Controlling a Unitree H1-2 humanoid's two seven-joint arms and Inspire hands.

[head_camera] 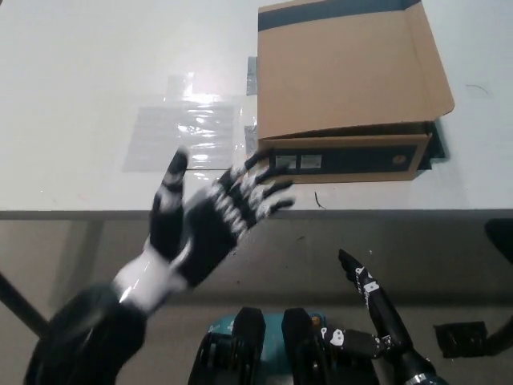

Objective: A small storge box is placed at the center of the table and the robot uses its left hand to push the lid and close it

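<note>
Left hand (204, 228) sits lower left of view, raised in front of the table's near edge, palm up toward cam, fingers spread apart & released, holding nothing. Motion-blurred, so finger detail is soft. Fingertips (276, 200) reach up past the near edge line, overlapping the lower left of the box's front wall in view; can't tell if any touch, looks apart. Wrist is white, forearm dark, running off the bottom-left corner.

White table (88, 88) fills the upper part of the view; its near edge runs straight across the middle. Clear plastic sheet (184, 132) lies flat on the table left of centre, near the near edge, glare on it, just beside the box's left side.

Storage box (345, 152), brown cardboard w/ dark front panel, stands right of centre, its front wall close to the near edge. Lid (345, 72) is a big brown flap w/ dark strip along its far edge, lying down over the box top, front lip slightly raised above the front wall; looks nearly shut, a small gap at the right side shows. Small labels on the front, unreadable.

Right hand (373, 309) is black, low at bottom right, below the table edge, resting; fingers extended & loose, gripping nothing, pointing up-left.
</note>
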